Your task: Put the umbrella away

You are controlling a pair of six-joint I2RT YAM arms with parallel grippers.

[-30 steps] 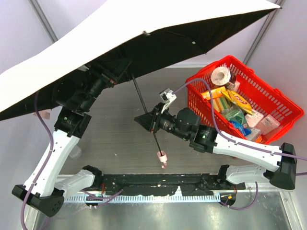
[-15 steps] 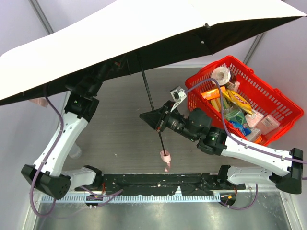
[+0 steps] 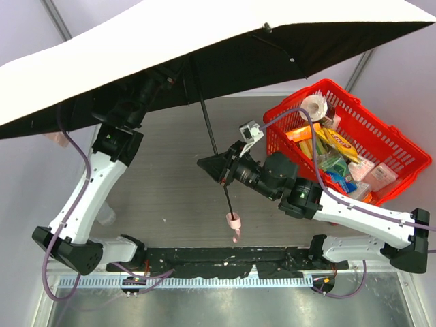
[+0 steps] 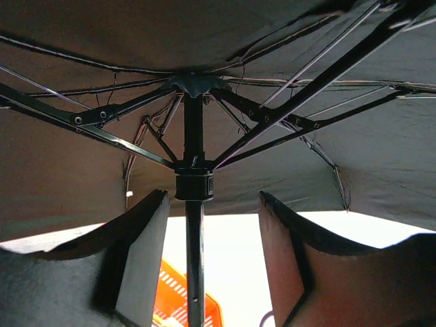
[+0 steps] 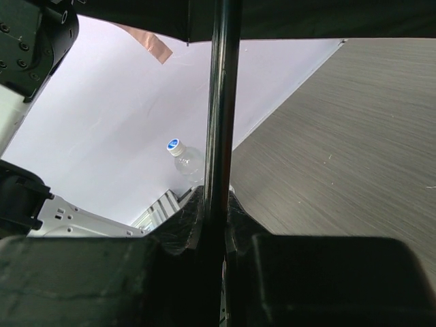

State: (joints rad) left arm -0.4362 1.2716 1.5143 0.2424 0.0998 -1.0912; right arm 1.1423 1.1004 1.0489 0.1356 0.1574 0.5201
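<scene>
The umbrella was wide open from above, canopy over the surface beside a red basket, pink handle hanging low, the right fingers on its shaft. Left wrist: the left fingers were spread either side of the shaft, apart from it. Right wrist: fingers pinched that shaft tight.

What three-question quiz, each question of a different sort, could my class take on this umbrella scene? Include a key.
1. True or false: the umbrella is folded shut.
2. On the umbrella's shaft, the right gripper is: A) open, B) shut, C) absent.
3. Fill in: the red basket stands nearer the ____ arm.
Key: 1 false; 2 B; 3 right.
</scene>
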